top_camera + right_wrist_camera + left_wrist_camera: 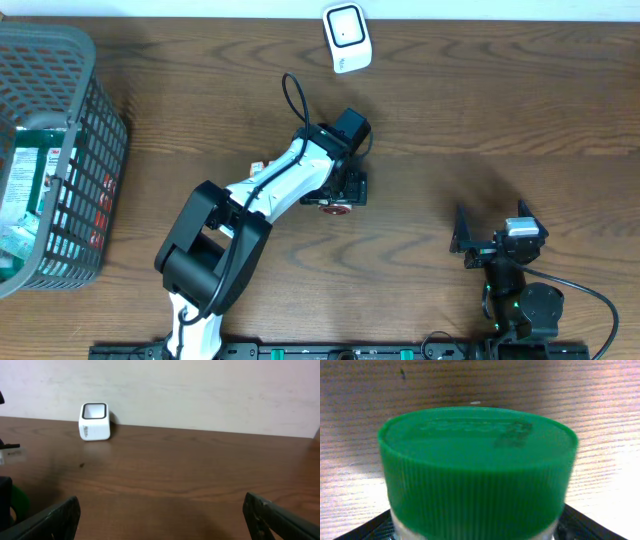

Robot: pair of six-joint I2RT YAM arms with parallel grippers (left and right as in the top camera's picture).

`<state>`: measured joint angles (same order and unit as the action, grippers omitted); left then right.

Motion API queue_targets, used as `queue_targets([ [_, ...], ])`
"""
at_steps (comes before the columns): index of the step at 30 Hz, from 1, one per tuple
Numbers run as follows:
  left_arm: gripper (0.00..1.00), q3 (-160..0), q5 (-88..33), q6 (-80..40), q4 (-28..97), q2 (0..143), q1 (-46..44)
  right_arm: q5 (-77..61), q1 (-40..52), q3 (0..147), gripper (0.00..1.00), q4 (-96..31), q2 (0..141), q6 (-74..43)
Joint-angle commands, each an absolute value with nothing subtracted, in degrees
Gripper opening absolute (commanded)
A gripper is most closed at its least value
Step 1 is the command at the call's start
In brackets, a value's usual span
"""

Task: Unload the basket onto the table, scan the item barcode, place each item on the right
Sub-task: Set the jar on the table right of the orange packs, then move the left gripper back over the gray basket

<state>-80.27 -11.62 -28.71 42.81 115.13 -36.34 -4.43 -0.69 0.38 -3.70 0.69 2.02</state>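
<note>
Left gripper (345, 192) sits around a green-capped container (477, 470) at mid-table; the cap fills the wrist view, and the jaws are opening, not clamping it. The left arm stretches diagonally from the near edge, wrist low. Right gripper (492, 225) is spread wide and empty near its base. The white barcode scanner (346, 37) stands well apart at the far edge. A grey wire basket (95, 130) of packets sits far left.

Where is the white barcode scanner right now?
In the overhead view, the white scanner sits at the far edge of the table, near centre, beyond the left gripper.
</note>
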Motion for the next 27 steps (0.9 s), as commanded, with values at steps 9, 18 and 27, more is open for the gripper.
queue_targets([
  [9,0.91,-82.7,-6.7,-29.0,42.9,104.0,-36.3,-4.4,-0.9,0.3,0.99,-3.9,0.4,1.3],
  [18,0.92,-83.0,-2.3,-23.7,45.0,93.9,-34.5,-4.4,-0.9,0.3,0.99,-3.9,0.4,1.3],
  [27,0.92,-85.1,-2.3,-19.2,52.7,77.3,-17.9,-4.4,-0.9,0.3,0.99,-3.9,0.4,1.3],
])
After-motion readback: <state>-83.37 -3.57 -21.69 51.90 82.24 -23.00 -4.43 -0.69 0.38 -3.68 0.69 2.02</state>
